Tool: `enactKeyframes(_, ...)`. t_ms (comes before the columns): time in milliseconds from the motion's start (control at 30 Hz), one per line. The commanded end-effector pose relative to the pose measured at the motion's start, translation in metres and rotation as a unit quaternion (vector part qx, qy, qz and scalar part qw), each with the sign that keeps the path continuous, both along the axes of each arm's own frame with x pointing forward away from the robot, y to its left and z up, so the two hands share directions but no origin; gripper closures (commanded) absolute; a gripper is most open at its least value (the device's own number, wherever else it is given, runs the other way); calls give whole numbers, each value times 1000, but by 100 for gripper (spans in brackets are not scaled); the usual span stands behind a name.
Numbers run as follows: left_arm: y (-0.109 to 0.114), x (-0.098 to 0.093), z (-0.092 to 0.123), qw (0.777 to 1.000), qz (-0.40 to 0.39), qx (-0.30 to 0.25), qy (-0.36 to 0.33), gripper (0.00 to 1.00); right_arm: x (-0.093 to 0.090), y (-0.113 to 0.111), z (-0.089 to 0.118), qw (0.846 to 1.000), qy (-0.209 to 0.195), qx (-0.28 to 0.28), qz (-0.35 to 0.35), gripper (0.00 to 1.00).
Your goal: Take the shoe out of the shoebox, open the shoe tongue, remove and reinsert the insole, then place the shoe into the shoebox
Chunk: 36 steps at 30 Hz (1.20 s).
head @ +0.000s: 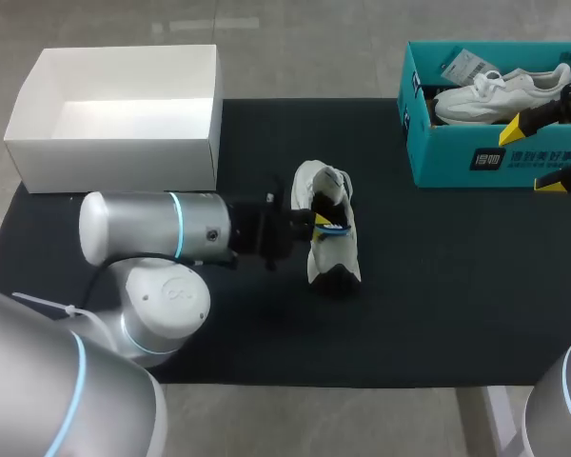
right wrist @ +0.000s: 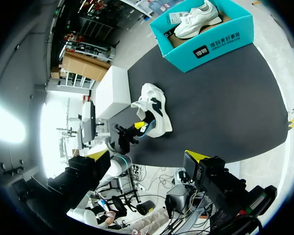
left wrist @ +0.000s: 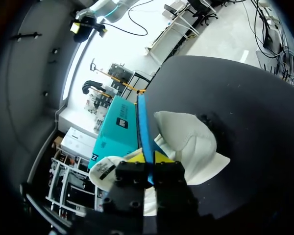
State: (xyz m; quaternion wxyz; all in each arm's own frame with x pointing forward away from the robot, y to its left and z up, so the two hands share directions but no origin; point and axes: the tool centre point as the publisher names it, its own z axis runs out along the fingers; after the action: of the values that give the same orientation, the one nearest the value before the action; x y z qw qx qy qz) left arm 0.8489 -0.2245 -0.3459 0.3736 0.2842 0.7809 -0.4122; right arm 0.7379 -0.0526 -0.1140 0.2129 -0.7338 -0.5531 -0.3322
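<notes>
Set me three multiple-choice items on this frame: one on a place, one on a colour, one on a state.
1. Where is the shoe nearest the left gripper?
A. on the floor
B. on the black mat
C. lifted clear of the table

2. What colour is the insole at the left gripper?
A. red
B. green
C. blue

3. What state is the left gripper in?
A. shut on the insole
B. open beside the shoe
C. out of view

Answers:
1 B: the head view shows the shoe resting on the mat.
2 C: the left wrist view shows a blue strip.
3 A: both yellow tips press the insole from two sides.
</notes>
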Motion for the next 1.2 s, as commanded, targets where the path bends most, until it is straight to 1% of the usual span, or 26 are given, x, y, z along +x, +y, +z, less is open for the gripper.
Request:
enactKeyframes(33, -7, 6, -9, 1000, 7, 2, -2, 100, 2, 1, 0, 1000, 1, -1, 0, 0)
enactKeyframes(133, -7, 8, -10, 1000, 11, 3, 1, 100, 2, 1, 0, 1000, 1, -1, 0, 0)
enactKeyframes(200, -6, 7, -7, 1000, 12, 1, 3, 100, 2, 1, 0, 1000, 1, -1, 0, 0)
enactKeyframes(233, -5, 5, -5, 1000, 12, 0, 3, 81, 2, 1, 0, 1000, 1, -1, 0, 0)
enactKeyframes(300, -2, 2, -1, 1000, 11, -5, 6, 56, 2, 1, 0, 1000, 1, -1, 0, 0)
enactKeyframes(367, 1, -2, 4, 1000, 9, -9, 6, 42, 2, 1, 0, 1000, 1, -1, 0, 0)
enactKeyframes(433, 4, -6, 10, 1000, 7, -14, 6, 45, 2, 1, 0, 1000, 1, -1, 0, 0)
enactKeyframes(533, 8, -10, 18, 1000, 3, -20, 5, 60, 2, 1, 0, 1000, 1, -1, 0, 0)
enactKeyframes(567, 9, -11, 20, 1000, 2, -20, 4, 67, 2, 1, 0, 1000, 1, -1, 0, 0)
enactKeyframes(633, 10, -12, 24, 1000, 0, -22, 2, 72, 2, 1, 0, 1000, 1, -1, 0, 0)
enactKeyframes(700, 11, -13, 25, 1000, -3, -21, 2, 95, 2, 1, 0, 1000, 1, -1, 0, 0)
enactKeyframes(733, 11, -12, 25, 1000, -4, -20, 2, 100, 2, 1, 0, 1000, 1, -1, 0, 0)
enactKeyframes(867, 11, -11, 20, 1000, -10, -10, 8, 100, 2, 1, 0, 1000, 1, -1, 0, 0)
enactKeyframes(1067, 4, -11, 9, 1000, -21, -1, 10, 100, 2, 1, 0, 1000, 1, -1, 0, 0)
enactKeyframes(1200, 0, -6, 4, 1000, -21, 8, -6, 100, 2, 1, 0, 1000, 1, -1, 0, 0)
